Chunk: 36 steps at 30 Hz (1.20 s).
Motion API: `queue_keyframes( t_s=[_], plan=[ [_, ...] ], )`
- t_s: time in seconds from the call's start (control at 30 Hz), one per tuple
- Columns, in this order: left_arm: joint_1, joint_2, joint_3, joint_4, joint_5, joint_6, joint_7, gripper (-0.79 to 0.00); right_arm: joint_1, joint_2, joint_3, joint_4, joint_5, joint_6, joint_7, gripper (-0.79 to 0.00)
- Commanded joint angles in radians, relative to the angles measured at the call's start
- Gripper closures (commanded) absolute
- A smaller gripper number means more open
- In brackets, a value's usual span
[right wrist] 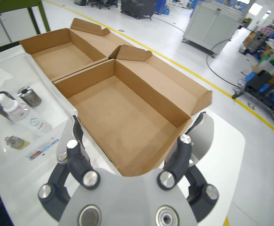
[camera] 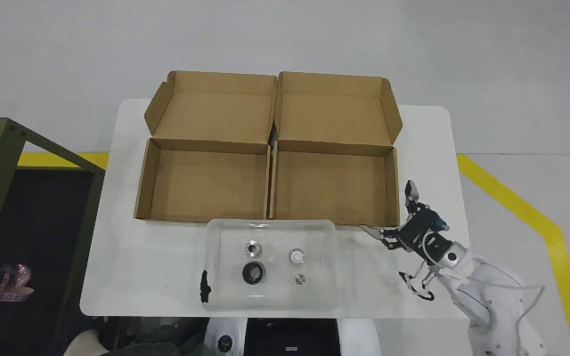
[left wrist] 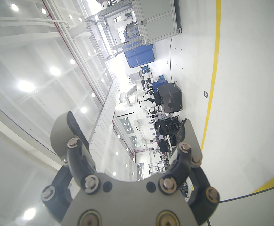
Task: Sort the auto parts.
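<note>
Hovering beside the right cardboard box (camera: 334,187), the right jaws gape wide, empty; the left jaws likewise spread, holding nothing.

At the back of the desk (camera: 116,258), the left cardboard box (camera: 203,182) touches the right cardboard box (camera: 334,185). Before them, a tray (camera: 214,240) holds a cylinder (camera: 255,247), ring (camera: 254,271), bottle (camera: 296,256) and small part (camera: 300,279).

You are working in a big factory hall or robotics lab: the high white ceiling (left wrist: 32,42) with rows of lamps (left wrist: 25,85), the yellow line (left wrist: 216,42) painted on the pale floor (left wrist: 246,85), a metal-framed machine enclosure (left wrist: 158,19), blue cabinets (left wrist: 140,54) and crowded workstations (left wrist: 162,128) all show it.
</note>
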<state>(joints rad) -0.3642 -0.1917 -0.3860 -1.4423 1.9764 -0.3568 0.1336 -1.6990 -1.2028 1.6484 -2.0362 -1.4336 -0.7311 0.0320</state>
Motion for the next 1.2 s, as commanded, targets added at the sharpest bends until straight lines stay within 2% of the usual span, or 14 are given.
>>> queue_keyframes(
  t_s=[0.0,0.33,0.6,0.8,1.17],
  plan=[
    [0.000,0.000,0.000,0.000,0.000,0.000,0.000,-0.785,0.018,0.003,-0.021,-0.009,0.006,-0.046,0.043,-0.785],
    [0.000,0.000,0.000,0.000,0.000,0.000,0.000,-0.785,0.084,0.015,-0.159,-0.061,0.036,-0.192,0.201,-0.785],
    [0.000,0.000,0.000,0.000,0.000,0.000,0.000,-0.785,0.128,0.021,-0.279,-0.087,0.016,-0.246,0.308,-0.785],
    [0.000,0.000,0.000,0.000,0.000,0.000,0.000,-0.785,0.161,0.023,-0.367,-0.087,0.021,-0.249,0.404,-0.785],
    [0.000,0.000,0.000,0.000,0.000,0.000,0.000,-0.785,0.222,0.024,-0.483,-0.051,0.065,-0.194,0.543,-0.785]
  ],
)
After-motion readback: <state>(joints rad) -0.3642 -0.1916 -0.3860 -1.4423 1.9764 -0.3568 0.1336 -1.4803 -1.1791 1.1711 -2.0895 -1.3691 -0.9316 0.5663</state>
